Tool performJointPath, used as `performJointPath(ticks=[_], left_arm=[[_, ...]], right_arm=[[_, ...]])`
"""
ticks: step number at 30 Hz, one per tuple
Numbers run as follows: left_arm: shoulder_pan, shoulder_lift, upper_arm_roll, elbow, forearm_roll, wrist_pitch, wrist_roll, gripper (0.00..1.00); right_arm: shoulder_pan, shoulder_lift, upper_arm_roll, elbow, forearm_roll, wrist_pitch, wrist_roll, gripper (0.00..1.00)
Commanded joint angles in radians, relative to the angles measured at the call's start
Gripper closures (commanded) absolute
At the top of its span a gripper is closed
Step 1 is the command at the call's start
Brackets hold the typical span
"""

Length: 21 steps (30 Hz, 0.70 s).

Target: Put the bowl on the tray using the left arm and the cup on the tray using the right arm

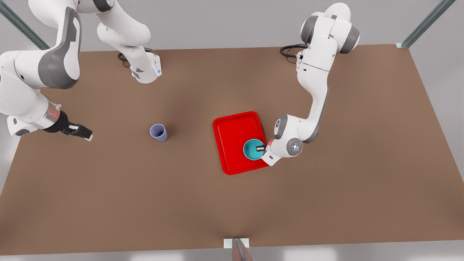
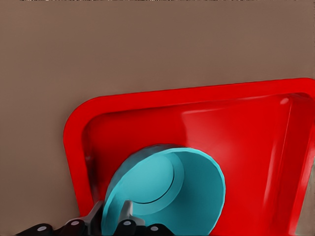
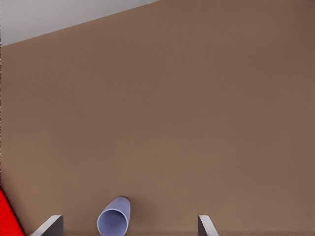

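The teal bowl (image 1: 252, 149) is on the red tray (image 1: 232, 134), at the tray's near corner toward the front view's right. My left gripper (image 1: 261, 148) is shut on the bowl's rim, one finger inside and one outside. In the left wrist view the bowl (image 2: 172, 191) is tilted toward the camera over the tray (image 2: 236, 128), with the gripper (image 2: 112, 216) pinching its wall. The lavender cup (image 1: 158, 132) stands upright on the table to the tray's left. My right gripper (image 1: 87, 135) hovers open farther left of it. In the right wrist view the cup (image 3: 114, 222) lies between the spread fingers (image 3: 51, 223).
The brown table (image 1: 326, 203) stretches wide around the tray. A red corner of the tray (image 3: 7, 216) shows in the right wrist view. Both arm bases stand at the table's far edge, and a small bracket (image 1: 236, 243) sits at the near edge.
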Motion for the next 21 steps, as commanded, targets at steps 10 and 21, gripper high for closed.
performJointPath(ticks=[10, 21], left_arm=[[0.069, -0.205, 0.061, 0.078, 0.243, -0.200, 0.001, 0.01], [0.310, -0.467, 0.005, 0.138, 0.630, -0.614, 0.534, 0.00]], right_arm=[[0.000, 0.000, 0.000, -0.002, -0.001, 0.000, 0.000, 0.00], [0.012, 0.159, 0.006, 0.037, -0.067, 0.080, -0.014, 0.00]])
